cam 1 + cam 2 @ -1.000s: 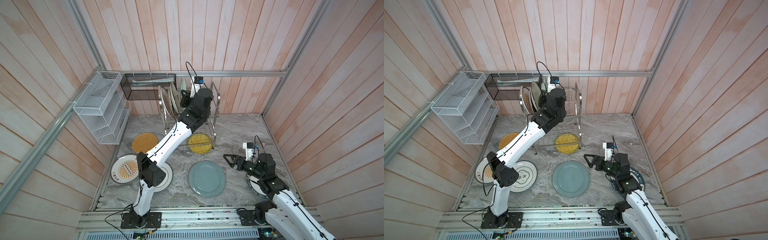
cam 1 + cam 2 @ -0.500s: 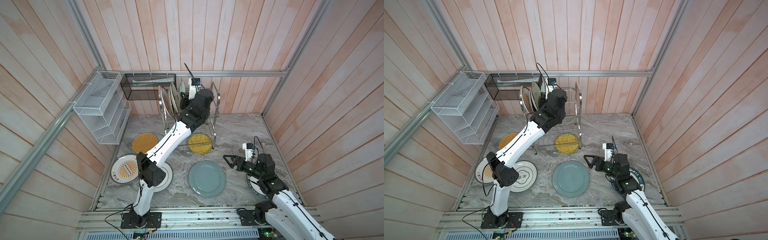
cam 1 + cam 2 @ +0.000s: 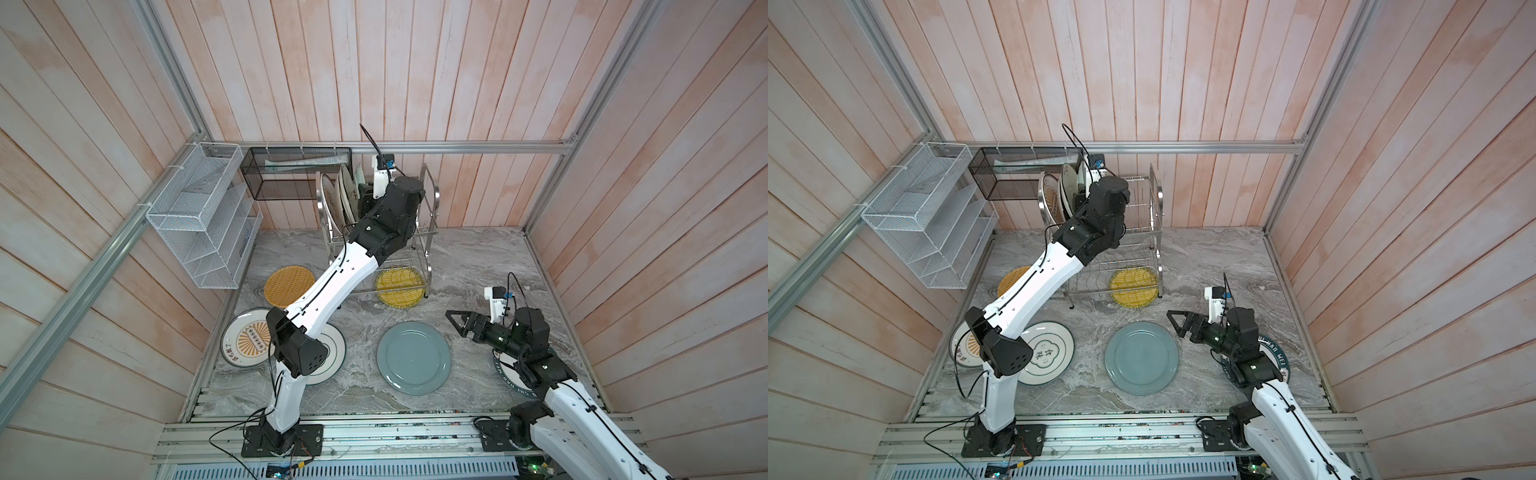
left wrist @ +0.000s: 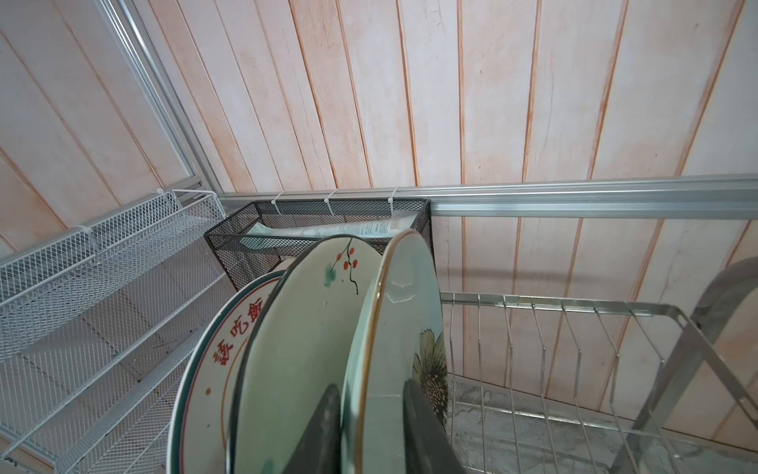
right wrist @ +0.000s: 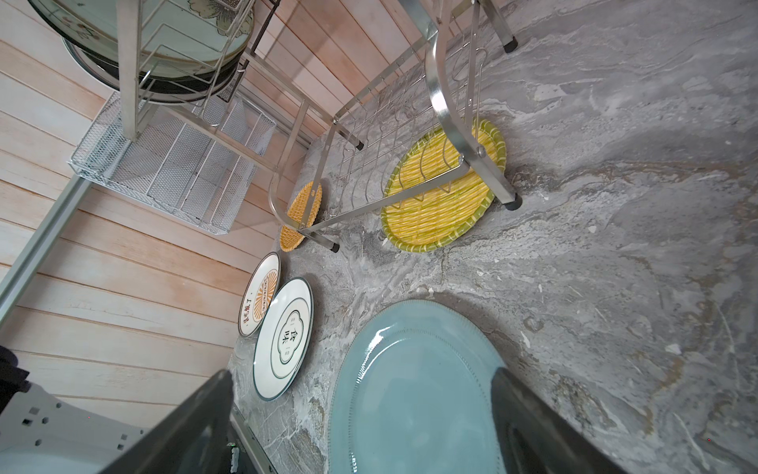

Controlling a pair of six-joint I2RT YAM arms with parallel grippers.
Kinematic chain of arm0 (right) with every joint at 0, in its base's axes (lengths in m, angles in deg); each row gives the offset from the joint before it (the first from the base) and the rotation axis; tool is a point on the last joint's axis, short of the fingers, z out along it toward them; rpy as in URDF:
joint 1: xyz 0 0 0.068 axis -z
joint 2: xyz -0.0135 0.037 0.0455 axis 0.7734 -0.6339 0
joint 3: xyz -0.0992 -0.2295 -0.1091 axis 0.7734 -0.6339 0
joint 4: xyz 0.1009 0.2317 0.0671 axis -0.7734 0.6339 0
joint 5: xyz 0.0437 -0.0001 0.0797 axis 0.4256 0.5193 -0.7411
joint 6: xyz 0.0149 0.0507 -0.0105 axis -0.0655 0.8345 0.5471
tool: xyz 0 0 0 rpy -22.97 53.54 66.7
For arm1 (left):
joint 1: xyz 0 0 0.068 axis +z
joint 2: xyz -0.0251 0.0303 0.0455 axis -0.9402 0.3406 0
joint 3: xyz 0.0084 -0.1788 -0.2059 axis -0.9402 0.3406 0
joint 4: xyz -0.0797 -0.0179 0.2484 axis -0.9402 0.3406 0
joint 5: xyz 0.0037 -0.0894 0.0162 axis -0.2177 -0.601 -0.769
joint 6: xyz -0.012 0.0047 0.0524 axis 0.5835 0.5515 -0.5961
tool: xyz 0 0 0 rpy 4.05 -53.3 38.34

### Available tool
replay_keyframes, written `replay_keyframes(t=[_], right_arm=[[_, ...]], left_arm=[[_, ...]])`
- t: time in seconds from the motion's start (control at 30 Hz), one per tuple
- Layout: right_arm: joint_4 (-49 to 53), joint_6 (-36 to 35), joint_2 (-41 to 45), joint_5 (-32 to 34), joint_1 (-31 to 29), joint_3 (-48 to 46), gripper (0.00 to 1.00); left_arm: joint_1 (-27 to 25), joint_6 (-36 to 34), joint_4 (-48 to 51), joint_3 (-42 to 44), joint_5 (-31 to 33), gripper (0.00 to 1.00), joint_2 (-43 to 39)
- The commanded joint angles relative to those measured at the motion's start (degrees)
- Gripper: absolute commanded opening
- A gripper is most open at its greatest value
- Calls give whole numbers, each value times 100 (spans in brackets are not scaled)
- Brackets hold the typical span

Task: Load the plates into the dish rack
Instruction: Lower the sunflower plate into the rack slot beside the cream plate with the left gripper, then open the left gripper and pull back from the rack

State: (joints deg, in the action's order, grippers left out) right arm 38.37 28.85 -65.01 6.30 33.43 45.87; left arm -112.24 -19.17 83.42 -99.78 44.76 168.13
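The steel dish rack (image 3: 430, 199) (image 4: 574, 312) stands at the back. Three plates stand upright in its top tier: a red-lettered one (image 4: 213, 369), a berry-sprig one (image 4: 303, 328) and a pale celadon flower plate (image 4: 393, 328). My left gripper (image 4: 371, 390) straddles the celadon plate's rim, jaws slightly open. A grey-blue plate (image 3: 413, 357) (image 5: 418, 390) lies flat in front, with my right gripper (image 3: 457, 326) (image 5: 361, 375) wide open and empty just right of it. A yellow woven plate (image 3: 400, 286) lies under the rack.
On the left lie an orange woven plate (image 3: 289, 284), a sunburst plate (image 3: 243, 343) and a quatrefoil plate (image 3: 1046, 353). A teal-rim plate (image 3: 1277, 357) lies under my right arm. A white mesh organiser (image 3: 199, 216) and a black mesh basket (image 3: 291, 170) hang on the walls.
The left jaws have parted a little around the celadon plate's rim, and the plate now stands in its slot. The right arm has not moved.
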Motion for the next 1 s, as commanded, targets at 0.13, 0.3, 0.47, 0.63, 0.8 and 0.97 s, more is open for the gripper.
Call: replay_keyframes(t=[0.13, 0.3, 0.47, 0.63, 0.8, 0.97], right_arm=[[-101, 40, 29, -39, -56, -106, 98], [-82, 40, 35, -8, -70, -106, 98], [-75, 40, 34, 20, -85, -101, 98], [-10, 31, 56, 97, -95, -94, 98], [57, 18, 87, 168, -102, -66, 98], [192, -50, 96, 272, -102, 13, 98]], left_arm=[[-30, 157, 130, -120, -244, 29, -284], [-48, 157, 158, -130, -337, 30, -407], [-100, 131, 243, -238, -403, 32, -495], [-109, 127, 290, -254, -518, 35, -588], [-125, 265, 462, -341, -748, 36, -716], [-135, 628, 766, -352, -1302, 39, -960]])
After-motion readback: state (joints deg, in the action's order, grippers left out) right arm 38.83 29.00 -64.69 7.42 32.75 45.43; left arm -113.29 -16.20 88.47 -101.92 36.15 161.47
